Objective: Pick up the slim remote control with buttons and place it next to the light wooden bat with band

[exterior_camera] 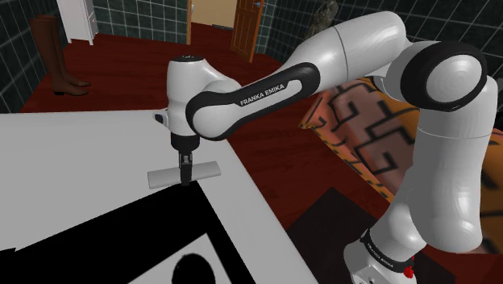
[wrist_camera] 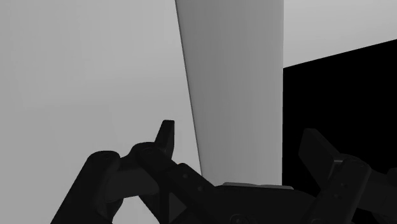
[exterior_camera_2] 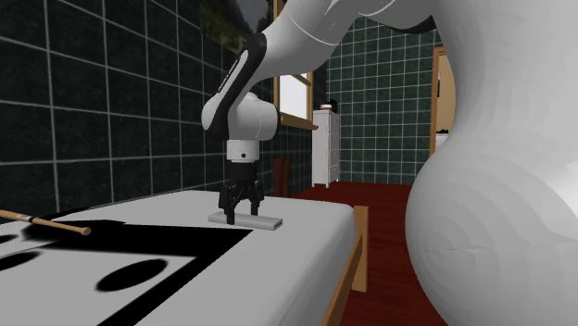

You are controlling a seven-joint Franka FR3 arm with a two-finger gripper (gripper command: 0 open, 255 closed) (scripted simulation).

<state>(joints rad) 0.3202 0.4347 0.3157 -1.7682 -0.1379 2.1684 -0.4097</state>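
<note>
The slim remote (exterior_camera: 206, 170) is a plain grey flat bar lying on the white table (exterior_camera: 81, 137). My black gripper (exterior_camera: 186, 179) has come down over its middle, pointing straight down. In the second exterior view the gripper (exterior_camera_2: 239, 215) stands over the remote (exterior_camera_2: 266, 222). In the wrist view the remote (wrist_camera: 235, 95) runs between the spread fingers (wrist_camera: 167, 135), with a gap on each side, so the gripper (wrist_camera: 239, 133) is open and holds nothing. The light wooden bat (exterior_camera_2: 46, 220) lies on the table far off toward the second exterior view's left.
Black patches (exterior_camera: 121, 234) cover the table surface near the remote. The table's wooden edge (exterior_camera_2: 358, 250) drops to a red floor. Brown boots (exterior_camera: 60, 56), a patterned orange cushion (exterior_camera: 363, 121) and a white cabinet (exterior_camera_2: 326, 144) stand beyond the table.
</note>
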